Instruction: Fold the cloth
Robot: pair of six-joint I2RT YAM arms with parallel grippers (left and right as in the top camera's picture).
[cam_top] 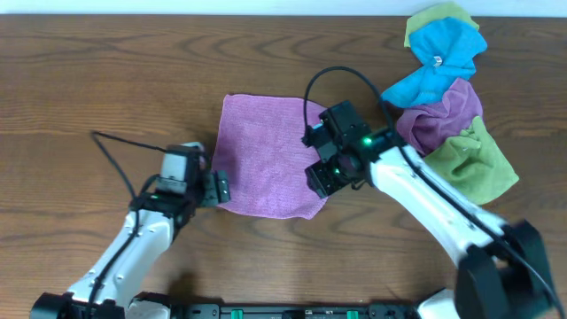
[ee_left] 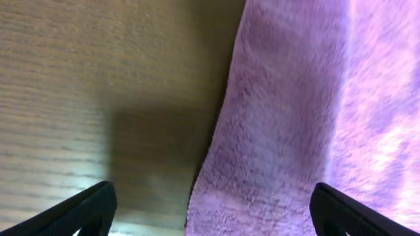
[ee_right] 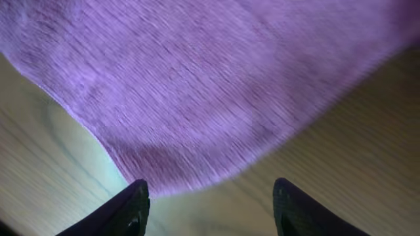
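Observation:
The orchid-purple cloth [cam_top: 266, 155] lies flat and spread out on the wooden table. My left gripper [cam_top: 220, 189] is open at its front left corner; in the left wrist view the cloth's left edge [ee_left: 282, 131] runs between the two open fingers [ee_left: 210, 213]. My right gripper [cam_top: 321, 177] is open at the cloth's front right corner; in the right wrist view that corner [ee_right: 197, 85] sits just ahead of the open fingers [ee_right: 210, 203]. Neither gripper holds anything. No white tag shows on the orchid-purple cloth.
A pile of other cloths sits at the back right: lime-green [cam_top: 474, 159], mauve [cam_top: 443, 115], blue [cam_top: 443, 58] and another green one [cam_top: 438, 18]. Black cables [cam_top: 332, 75] loop over the table by each arm.

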